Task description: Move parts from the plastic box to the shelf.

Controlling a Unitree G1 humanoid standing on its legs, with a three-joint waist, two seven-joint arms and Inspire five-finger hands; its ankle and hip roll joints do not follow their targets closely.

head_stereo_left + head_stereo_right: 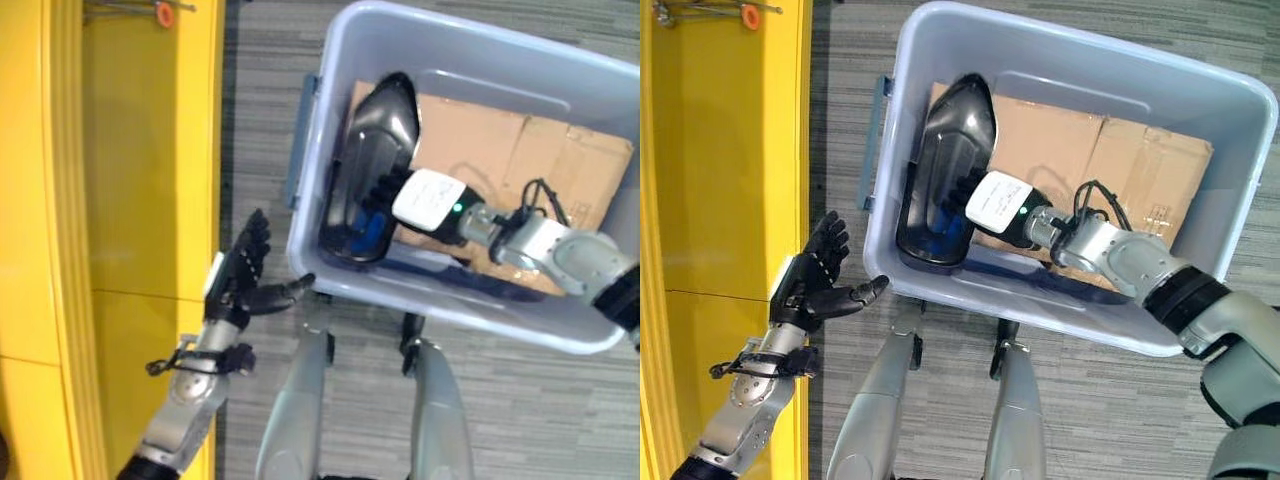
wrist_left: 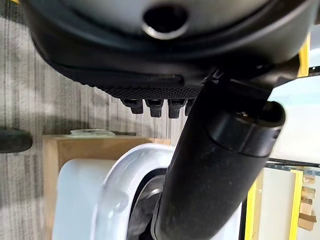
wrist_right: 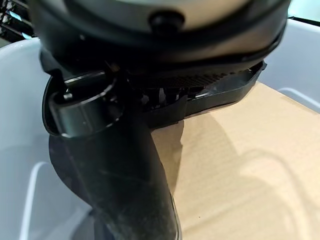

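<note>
Black moulded part (image 1: 945, 170) lying along the near-left wall of the plastic box (image 1: 1200, 80), on cardboard (image 1: 1110, 160). Likely light, stiff, glossy and slippery; best gripped at the rim. Right hand (image 1: 975, 195) reaching in, fingers open over that rim. Left hand (image 1: 815, 280) outside the box, spread, holding nothing.

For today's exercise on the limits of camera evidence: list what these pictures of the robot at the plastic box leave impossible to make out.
- Right hand: in the eye views its fingers reach into the black part, so whether they grip it is hidden.
- Plastic box: cardboard covers its floor, hiding anything beneath.
- Yellow shelf: cut off by the eye views' left edge.
- Orange-handled tool: too small to identify.
- Left hand: open, holding nothing.
</note>
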